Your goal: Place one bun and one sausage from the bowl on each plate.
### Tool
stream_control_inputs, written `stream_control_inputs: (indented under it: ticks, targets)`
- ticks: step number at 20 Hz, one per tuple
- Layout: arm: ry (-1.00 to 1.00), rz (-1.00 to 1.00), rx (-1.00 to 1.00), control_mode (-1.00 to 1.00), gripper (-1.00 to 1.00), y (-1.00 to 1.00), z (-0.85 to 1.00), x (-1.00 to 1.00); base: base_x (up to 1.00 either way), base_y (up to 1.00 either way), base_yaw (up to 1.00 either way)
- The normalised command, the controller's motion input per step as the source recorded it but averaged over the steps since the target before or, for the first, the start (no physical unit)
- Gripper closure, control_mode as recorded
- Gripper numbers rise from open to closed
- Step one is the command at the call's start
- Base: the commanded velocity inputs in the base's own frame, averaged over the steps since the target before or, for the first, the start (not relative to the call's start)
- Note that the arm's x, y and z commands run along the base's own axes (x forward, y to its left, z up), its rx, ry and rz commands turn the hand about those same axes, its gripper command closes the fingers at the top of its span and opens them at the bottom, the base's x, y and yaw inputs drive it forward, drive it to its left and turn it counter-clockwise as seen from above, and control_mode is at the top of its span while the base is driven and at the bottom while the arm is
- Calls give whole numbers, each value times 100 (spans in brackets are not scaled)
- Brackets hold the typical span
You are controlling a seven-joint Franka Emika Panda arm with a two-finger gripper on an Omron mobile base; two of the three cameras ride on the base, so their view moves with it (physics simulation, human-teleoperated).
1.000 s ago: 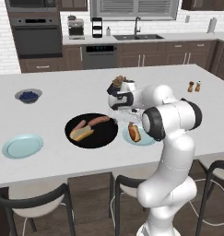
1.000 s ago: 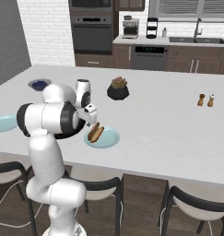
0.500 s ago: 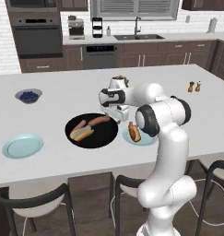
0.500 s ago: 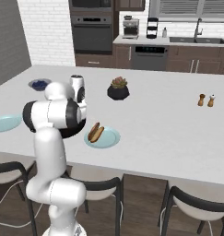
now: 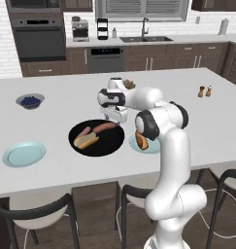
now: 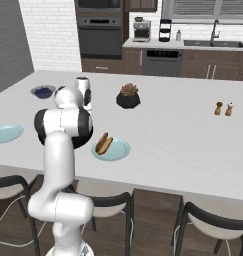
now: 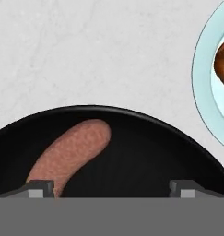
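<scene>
In the hand view the sausage (image 7: 69, 154) and the bowl (image 7: 145, 152) run off the bottom, and the plate (image 7: 206, 87) is cut by the right edge. From the right base view the arm hides most of the bowl.

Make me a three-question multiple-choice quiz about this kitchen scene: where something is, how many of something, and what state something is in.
1. Where is the white arm's gripper?
A. Over the wide black bowl's far rim
B. Over the sink
C. Beside the shakers

2. How many pale blue-green plates are on the white counter?
A. One
B. Two
C. Four

3. What is on the plate nearest the arm?
A. Nothing
B. Blueberries
C. A bun with a sausage

Answers:
1. A: the hand view looks down on the bowl's rim and a loose pink sausage.
2. B: the filled one and a bare plate left of the bowl.
3. C: the right base view shows the filled bun on it.
</scene>
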Motion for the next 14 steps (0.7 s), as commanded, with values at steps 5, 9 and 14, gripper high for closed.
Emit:
stream_control_inputs:
  ticks: [5, 9, 14]
  targets:
    - [0, 0, 0, -100, -100, 30, -46, 24, 0, 0, 0]
    - [0, 0, 0, -100, -100, 18, -16, 26, 0, 0, 0]
    - [0, 0, 0, -100, -100, 1, -9, 29, 0, 0, 0]
